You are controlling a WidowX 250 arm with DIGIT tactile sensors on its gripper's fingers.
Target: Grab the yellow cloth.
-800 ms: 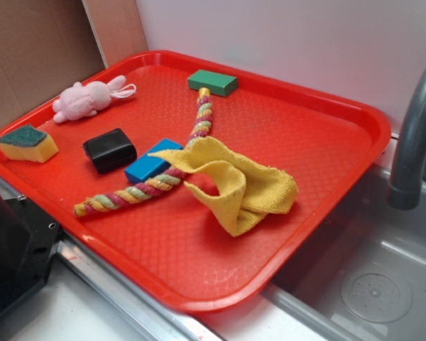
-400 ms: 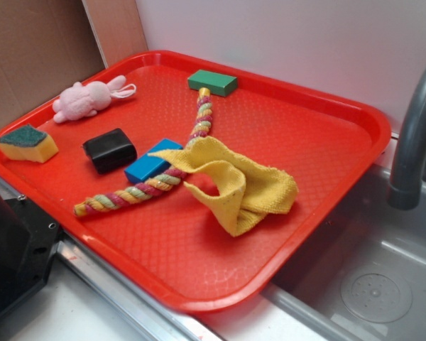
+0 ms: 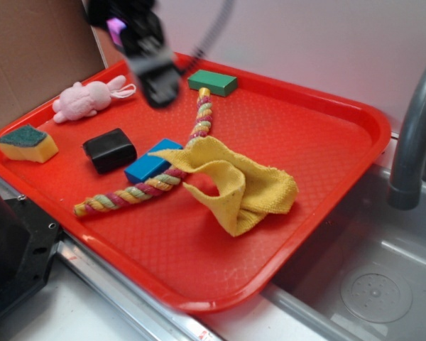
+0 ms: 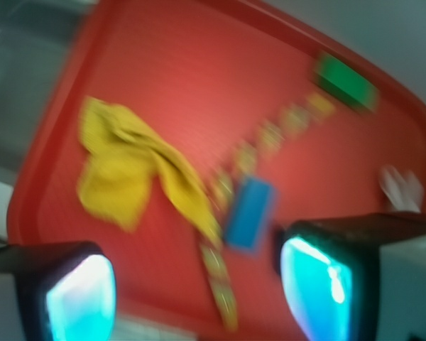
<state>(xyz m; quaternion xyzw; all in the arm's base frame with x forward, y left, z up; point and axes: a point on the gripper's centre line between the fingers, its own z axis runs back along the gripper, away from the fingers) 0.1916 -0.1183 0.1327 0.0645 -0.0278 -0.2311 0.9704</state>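
At the upper left of the exterior frame your gripper (image 3: pixel 158 91) hangs blurred above the red tray (image 3: pixel 326 135). Its fingers are spread wide and empty, since nothing is reached yet. The yellow cloth (image 3: pixel 234 181) lies crumpled at centre frame, one corner draped over the braided rope (image 3: pixel 138 192).

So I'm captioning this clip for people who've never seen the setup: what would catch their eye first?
Probably the crumpled yellow cloth mid-tray, one edge draped over the braided rope, bright against the red tray. Next, the blurred gripper in the air over the tray's far side near the green block, open and holding nothing, well short of the cloth.
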